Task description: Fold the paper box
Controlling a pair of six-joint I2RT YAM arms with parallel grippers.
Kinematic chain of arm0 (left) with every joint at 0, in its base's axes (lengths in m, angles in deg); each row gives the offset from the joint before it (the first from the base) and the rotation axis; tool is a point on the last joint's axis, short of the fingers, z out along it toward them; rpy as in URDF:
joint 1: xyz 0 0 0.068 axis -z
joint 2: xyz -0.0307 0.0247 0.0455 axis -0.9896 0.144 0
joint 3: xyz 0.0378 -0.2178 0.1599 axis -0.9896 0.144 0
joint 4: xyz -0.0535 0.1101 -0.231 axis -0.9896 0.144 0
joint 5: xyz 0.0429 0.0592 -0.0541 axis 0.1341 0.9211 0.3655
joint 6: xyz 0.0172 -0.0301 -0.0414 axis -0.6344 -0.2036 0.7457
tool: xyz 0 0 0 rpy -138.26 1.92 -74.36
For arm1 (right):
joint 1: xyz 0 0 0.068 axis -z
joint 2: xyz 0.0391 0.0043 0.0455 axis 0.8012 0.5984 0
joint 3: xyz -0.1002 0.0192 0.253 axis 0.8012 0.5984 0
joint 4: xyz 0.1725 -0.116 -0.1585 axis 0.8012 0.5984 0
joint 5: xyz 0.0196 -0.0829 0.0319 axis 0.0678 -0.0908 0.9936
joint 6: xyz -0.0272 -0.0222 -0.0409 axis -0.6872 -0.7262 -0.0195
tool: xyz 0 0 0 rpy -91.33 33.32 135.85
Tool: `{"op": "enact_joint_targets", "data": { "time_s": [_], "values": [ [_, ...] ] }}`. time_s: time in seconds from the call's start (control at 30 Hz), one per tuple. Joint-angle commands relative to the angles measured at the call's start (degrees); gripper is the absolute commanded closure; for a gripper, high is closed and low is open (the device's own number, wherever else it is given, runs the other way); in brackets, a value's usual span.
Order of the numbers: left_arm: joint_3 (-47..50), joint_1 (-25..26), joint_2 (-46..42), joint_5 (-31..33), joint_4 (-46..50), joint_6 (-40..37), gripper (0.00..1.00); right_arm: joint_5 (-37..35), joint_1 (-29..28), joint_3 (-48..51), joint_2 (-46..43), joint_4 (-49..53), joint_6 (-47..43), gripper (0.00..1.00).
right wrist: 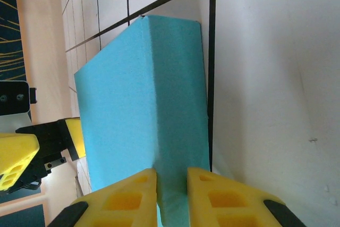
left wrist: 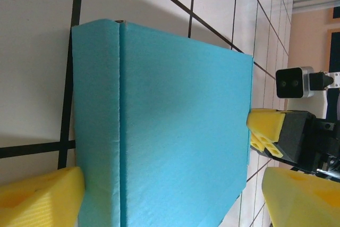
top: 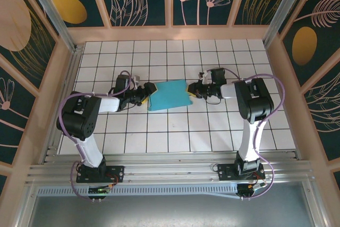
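The paper box [top: 168, 94], a flat turquoise-blue rectangle, lies on the white tiles in the middle of the table between both arms. My left gripper [top: 149, 96] is at its left edge, open. In the left wrist view the box [left wrist: 170, 126] spreads between the wide-set yellow fingers [left wrist: 42, 198], and a crease runs along its side. My right gripper [top: 190, 93] is at the box's right edge. In the right wrist view its jaws [right wrist: 172, 192] are shut on a raised fold of the box [right wrist: 138, 110].
The tiled table [top: 175, 136] is boxed in by wooden side walls [top: 64, 89] and a back wall with patterned panels. An aluminium rail [top: 170, 171] runs along the near edge by the arm bases. Bare tiles lie in front of and behind the box.
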Motion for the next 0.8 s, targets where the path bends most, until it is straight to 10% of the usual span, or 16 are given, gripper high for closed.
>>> {"op": "enact_joint_targets", "data": {
  "time_s": [0.0,0.47,0.77],
  "values": [
    [0.13,0.32,-1.52,4.34,5.00,-3.05,0.13,-8.56,2.33,1.44,3.56,6.29,0.95,0.81],
    [0.04,1.58,2.27,-2.34,-6.18,3.95,0.17,-6.41,3.48,1.69,4.29,5.29,0.58,0.81],
    [-0.17,3.29,5.80,-3.55,-16.86,12.26,0.55,-5.94,3.53,1.88,4.06,4.95,0.72,0.81]
  ]
}}
